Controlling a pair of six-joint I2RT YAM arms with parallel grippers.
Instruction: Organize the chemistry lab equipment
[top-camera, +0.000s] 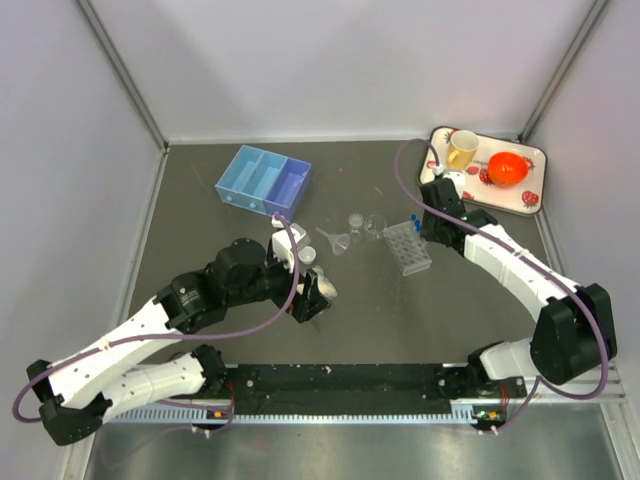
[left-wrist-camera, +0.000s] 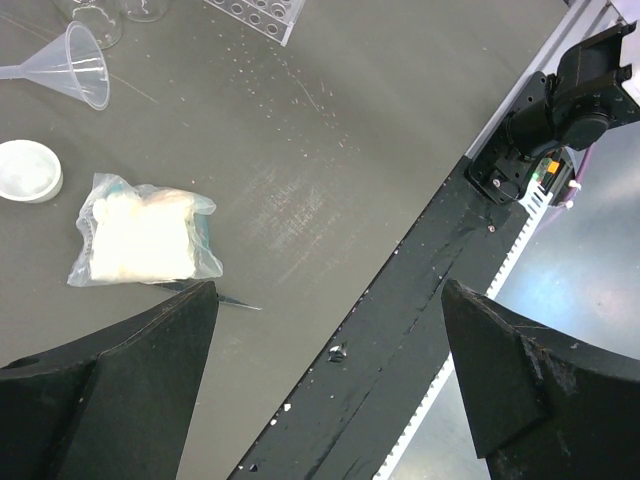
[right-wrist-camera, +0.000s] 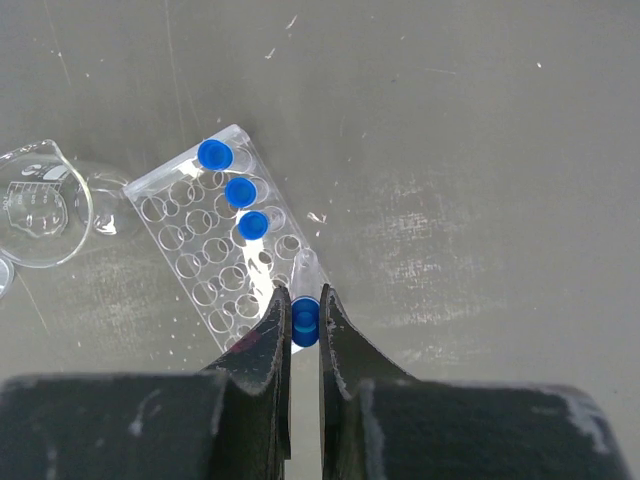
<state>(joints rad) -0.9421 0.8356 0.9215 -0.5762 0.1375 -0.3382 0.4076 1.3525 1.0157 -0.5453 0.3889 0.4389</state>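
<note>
Dark tabletop, open ground beside near rail. Left gripper gapes wide, empty, just short of bag of white material. Right gripper, arm stretched forward, pinches blue-capped tube at tube rack edge. Blue tray far left.

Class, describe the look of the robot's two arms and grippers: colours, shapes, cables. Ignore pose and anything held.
Both the left arm and right arm have white link shells joined by black joint housings. A thin purple cable loops along each. The left gripper and right gripper have matte black, tapering fingers.
</note>
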